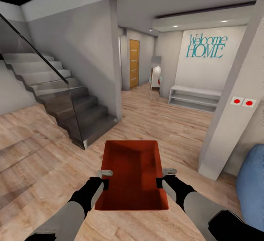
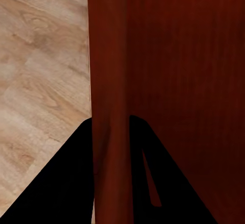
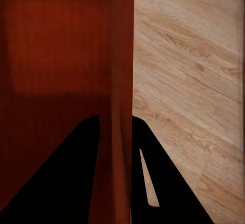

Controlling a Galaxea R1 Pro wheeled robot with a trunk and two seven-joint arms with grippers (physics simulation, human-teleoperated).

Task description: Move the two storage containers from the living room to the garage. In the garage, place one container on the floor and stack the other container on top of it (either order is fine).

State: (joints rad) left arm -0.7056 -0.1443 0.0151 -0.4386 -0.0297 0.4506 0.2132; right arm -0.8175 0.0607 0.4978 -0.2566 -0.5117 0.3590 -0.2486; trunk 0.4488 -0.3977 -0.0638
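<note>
I hold one orange-red storage container [image 1: 132, 175] level in front of me, above light wood plank flooring. My left gripper [image 1: 105, 183] is shut on its left wall, and my right gripper [image 1: 160, 181] is shut on its right wall. In the left wrist view the container wall [image 2: 109, 81] runs between the two black fingers [image 2: 66, 183]. The right wrist view has the opposite wall [image 3: 120, 81] clamped between the black fingers [image 3: 158, 173] the same way. The bin is empty inside.
A grey staircase [image 1: 55, 91] with a glass rail rises at left. A white pillar [image 1: 234, 102] with two red buttons stands at right, a blue sofa edge [image 1: 251, 186] beside it. Ahead a hallway leads to a honey-wood door [image 1: 134, 63] and a white shelf [image 1: 194, 98] under "Welcome HOME".
</note>
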